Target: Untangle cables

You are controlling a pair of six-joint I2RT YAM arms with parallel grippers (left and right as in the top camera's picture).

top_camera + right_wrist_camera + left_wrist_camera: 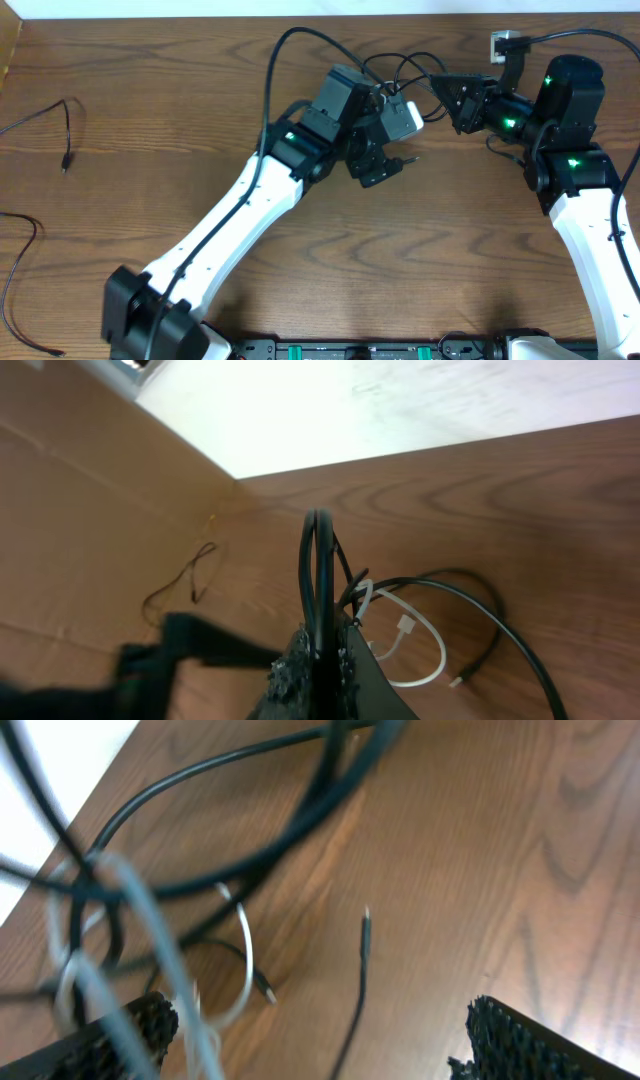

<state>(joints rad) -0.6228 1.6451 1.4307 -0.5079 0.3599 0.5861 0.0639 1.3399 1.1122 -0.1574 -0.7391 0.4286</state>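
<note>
A bunch of black cables (405, 68) lies tangled at the table's back middle, between my two grippers. My right gripper (322, 652) is shut on a looped black cable (318, 560); in the overhead view it (447, 88) points left into the bunch. A short white cable (425, 645) curls on the wood just beyond it. My left gripper (310, 1045) is open, its pads wide apart above the table, with a black cable end (364, 935) and the white cable (245, 960) lying below between them. Black loops (250, 810) cross the left wrist view.
Two separate thin black cables lie at the far left: one (62, 125) near the back left, another (20, 270) by the left edge. A cardboard wall (90, 510) stands at the table's left side. A white block (400, 118) sits on the left wrist.
</note>
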